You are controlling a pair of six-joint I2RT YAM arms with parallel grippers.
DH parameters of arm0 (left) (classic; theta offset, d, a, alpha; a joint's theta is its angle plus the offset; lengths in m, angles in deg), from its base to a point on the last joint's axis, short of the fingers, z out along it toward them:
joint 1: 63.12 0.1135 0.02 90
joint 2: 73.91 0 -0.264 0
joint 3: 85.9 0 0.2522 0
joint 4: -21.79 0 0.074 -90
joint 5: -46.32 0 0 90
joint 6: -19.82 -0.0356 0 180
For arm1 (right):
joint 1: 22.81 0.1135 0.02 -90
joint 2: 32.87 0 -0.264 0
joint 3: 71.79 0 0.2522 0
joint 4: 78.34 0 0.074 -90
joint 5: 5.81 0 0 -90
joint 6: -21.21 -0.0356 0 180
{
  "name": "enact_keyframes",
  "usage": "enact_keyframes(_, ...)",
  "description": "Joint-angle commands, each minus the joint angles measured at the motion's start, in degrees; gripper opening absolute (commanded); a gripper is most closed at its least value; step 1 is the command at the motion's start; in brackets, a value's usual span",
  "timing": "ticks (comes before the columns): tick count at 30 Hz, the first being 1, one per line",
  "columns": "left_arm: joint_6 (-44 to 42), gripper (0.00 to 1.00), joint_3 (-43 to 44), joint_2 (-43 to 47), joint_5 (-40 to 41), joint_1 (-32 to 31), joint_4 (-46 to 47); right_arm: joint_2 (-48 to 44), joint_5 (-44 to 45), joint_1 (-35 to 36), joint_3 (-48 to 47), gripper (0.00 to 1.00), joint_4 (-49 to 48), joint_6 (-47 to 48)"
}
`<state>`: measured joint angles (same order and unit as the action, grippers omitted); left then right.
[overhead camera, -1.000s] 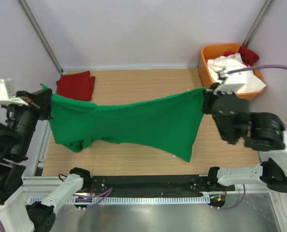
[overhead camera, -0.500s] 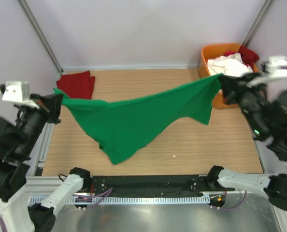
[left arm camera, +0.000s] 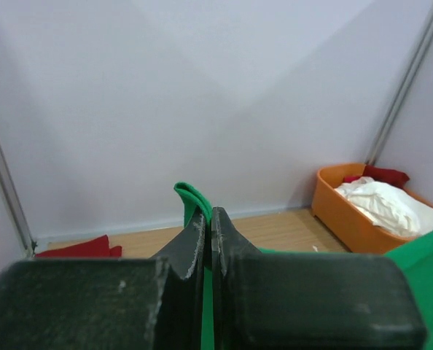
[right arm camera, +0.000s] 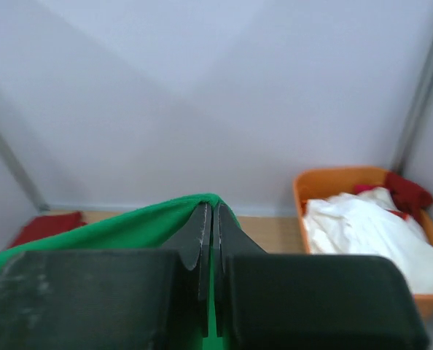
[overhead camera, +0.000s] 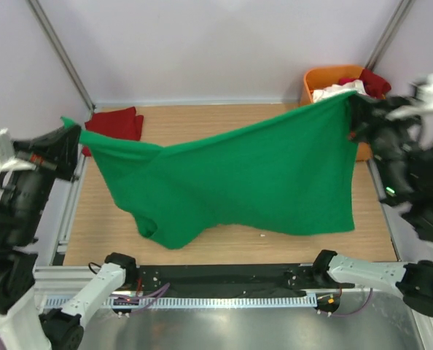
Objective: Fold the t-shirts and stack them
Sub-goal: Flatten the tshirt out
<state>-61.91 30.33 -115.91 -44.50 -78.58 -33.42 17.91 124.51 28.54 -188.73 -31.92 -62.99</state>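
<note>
The green shirt (overhead camera: 238, 182) now hangs wider and higher than before, stretched above the table (overhead camera: 224, 249) between the left gripper (overhead camera: 71, 137) and right gripper (overhead camera: 355, 106), each clenched on a corner. The orange bin (overhead camera: 326, 73) holds white shirts (overhead camera: 326, 93) and a red shirt (overhead camera: 375, 80).

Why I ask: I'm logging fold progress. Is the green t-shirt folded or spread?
Spread, not folded: the green t-shirt hangs stretched between the left gripper and right gripper, each shut on an edge.

A pale wooden worktop (overhead camera: 202, 120) carries an orange plastic bin (overhead camera: 309, 87) at its far right corner. A folded dark red cotton t-shirt (overhead camera: 114, 124) lies well left of the bin.
</note>
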Motion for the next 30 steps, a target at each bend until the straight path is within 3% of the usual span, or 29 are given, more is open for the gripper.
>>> enact_keyframes(1,-2.1,0.0,2.3,-10.7,4.5,0.1,4.8,14.0,17.7,-0.3,-0.9,0.01,-1.2,8.5)
enact_keyframes(3,-2.2,0.0,2.8,-14.4,4.9,0.1,6.1,18.0,16.5,-4.9,-0.8,0.01,-2.2,8.4)
enact_keyframes(7,-2.7,0.0,2.1,-26.1,5.7,0.3,11.5,27.9,-2.7,-23.0,1.4,0.01,-3.9,-1.1)
enact_keyframes(10,-2.5,0.0,3.9,-38.9,2.4,3.4,13.7,39.0,-6.8,-30.2,1.8,0.01,-7.2,-5.5)
enact_keyframes(11,-1.3,0.0,5.7,-48.8,1.1,4.4,12.6,41.9,-6.0,-31.3,1.4,0.01,-8.0,-7.5)
enact_keyframes(13,-0.9,0.02,15.8,-60.2,0.3,5.7,9.1,49.4,-6.3,-34.2,-2.8,0.01,-7.4,-9.5)
enact_keyframes(14,0.1,0.33,21.0,-66.1,0.3,6.0,2.7,57.9,-7.3,-35.3,-5.8,0.03,-5.9,-11.1)
enact_keyframes(15,1.3,0.54,35.5,-79.9,0.4,6.3,-2.9,62.3,-9.0,-36.1,-13.7,0.51,-0.2,-13.3)
enact_keyframes(16,4.7,0.96,44.0,-92.2,0.0,6.9,-12.9,71.8,-10.3,-36.9,-25.5,0.85,4.3,-15.2)
enact_keyframes(17,4.7,1.0,52.6,-92.3,-0.8,7.2,-18.1,75.4,-9.4,-37.0,-30.5,0.85,8.8,-15.2)
enact_keyframes(18,7.3,1.0,60.1,-98.5,-2.4,7.3,-19.4,78.0,-9.1,-36.9,-34.9,0.95,15.5,-16.3)
enact_keyframes(20,8.9,1.0,50.1,-94.2,-3.2,6.6,-15.0,80.1,-9.4,-36.8,-37.3,0.98,18.5,-17.3)
enact_keyframes(21,9.6,1.0,36.4,-87.2,-2.1,6.2,-8.1,77.3,-9.6,-36.6,-34.6,0.99,16.3,-17.8)
enact_keyframes(24,11.8,1.0,17.3,-77.0,-1.8,5.6,2.0,67.1,-12.4,-35.9,-20.3,1.0,8.0,-17.8)
enact_keyframes(30,14.8,1.0,4.2,-65.2,0.4,4.8,1.0,54.7,-18.9,-33.4,-3.4,1.0,3.5,-20.1)
